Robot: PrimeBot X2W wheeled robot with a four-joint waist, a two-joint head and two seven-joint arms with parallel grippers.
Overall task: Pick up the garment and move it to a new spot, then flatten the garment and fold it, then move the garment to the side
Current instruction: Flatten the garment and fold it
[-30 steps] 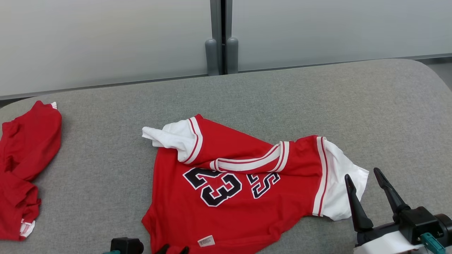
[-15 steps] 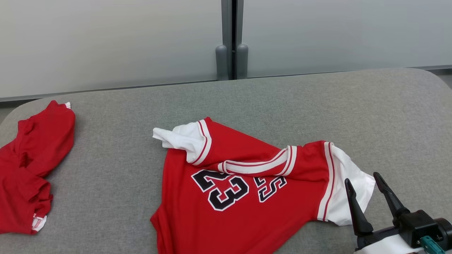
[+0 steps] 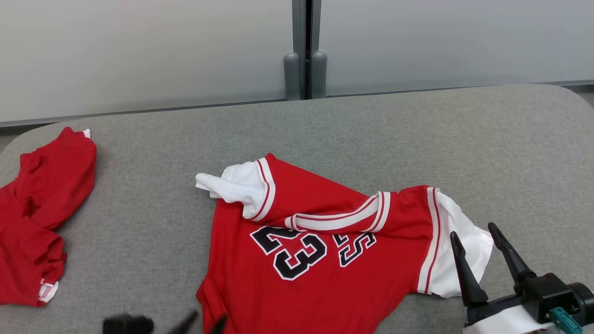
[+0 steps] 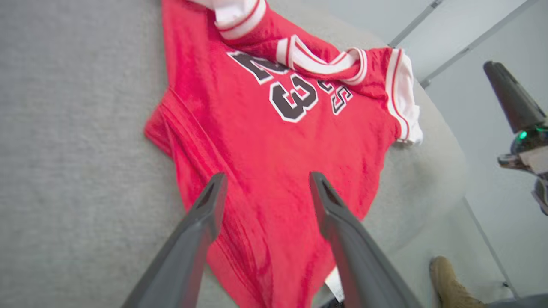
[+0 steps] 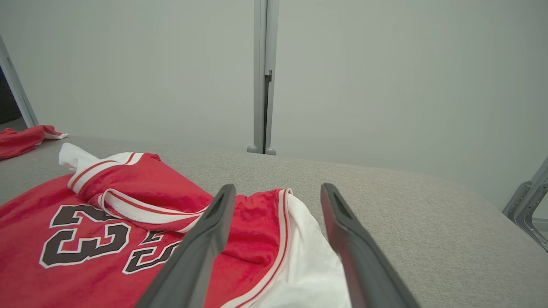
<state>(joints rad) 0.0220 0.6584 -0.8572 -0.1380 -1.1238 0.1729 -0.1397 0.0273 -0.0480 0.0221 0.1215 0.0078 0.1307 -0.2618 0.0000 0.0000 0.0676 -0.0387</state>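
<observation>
Head view: grey fabric-covered bench (image 3: 417, 139) with rounded corners, backed by pale wall panels (image 3: 139, 46) that meet at a grey post (image 3: 304, 46). Red number-23 garment (image 3: 301, 241) lies near middle, collar folded over. Second red cloth (image 3: 37, 208) at the left end. Right gripper (image 3: 472, 230) beside the white sleeve, fingers apart, empty.

Left wrist view: left gripper (image 4: 267, 174) spread wide over the garment's lower part, holding nothing. Tan shoe (image 4: 445, 278) past the bench edge.

Right wrist view: metal frame (image 5: 526, 205) at far right.
</observation>
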